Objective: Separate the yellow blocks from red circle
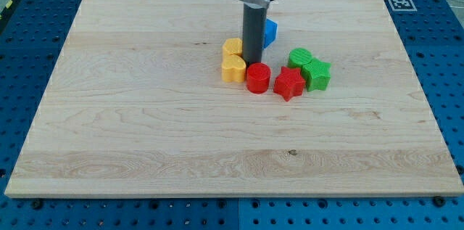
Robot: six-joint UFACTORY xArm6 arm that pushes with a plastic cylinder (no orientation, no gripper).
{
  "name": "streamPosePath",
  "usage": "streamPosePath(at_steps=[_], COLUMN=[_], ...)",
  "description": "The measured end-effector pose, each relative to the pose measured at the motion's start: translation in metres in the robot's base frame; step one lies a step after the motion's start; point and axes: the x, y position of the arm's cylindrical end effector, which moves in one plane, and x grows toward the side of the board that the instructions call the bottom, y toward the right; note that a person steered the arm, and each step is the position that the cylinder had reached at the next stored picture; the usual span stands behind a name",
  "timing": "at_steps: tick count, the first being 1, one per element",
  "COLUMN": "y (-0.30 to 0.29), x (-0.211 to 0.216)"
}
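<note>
Wood board [145,136]: pale planks with fine grain and a small dark knot near the view's bottom; matte, flat, with rounded corners.
Red circle [257,78]: short ridged plastic cylinder, nearest of the cluster together with the red star; it touches the yellow heart on its left.
Red star [288,83]: ribbed plastic, just right of the red circle, touching the green star.
Yellow heart [233,68]: rounded lobes, layered plastic, pressed against the red circle's left side.
Green star [317,74]: pointed, ribbed, at the cluster's right end.
Green block [299,58]: rounded, behind the green star and touching it; exact shape unclear.
Yellow block [232,46]: behind the heart and touching it; shape hard to make out.
My tip [254,63]: end of a smooth dark rod, just behind the red circle, with the yellow blocks close on its left.
Blue block [270,32]: angular, mostly hidden behind the rod.
Claw: none on this arm, so apart or together does not apply.
Blue base [43,12]: perforated metal around the board.
Marker [399,1]: black-and-white square tag at the view's top right.
</note>
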Motion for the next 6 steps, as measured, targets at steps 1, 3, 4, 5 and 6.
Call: streamPosePath(at_steps=[1, 3, 4, 5, 6], y=[-0.021, -0.020, -0.001, 0.002, 0.003], x=[0.008, 0.033, 0.048, 0.040, 0.025])
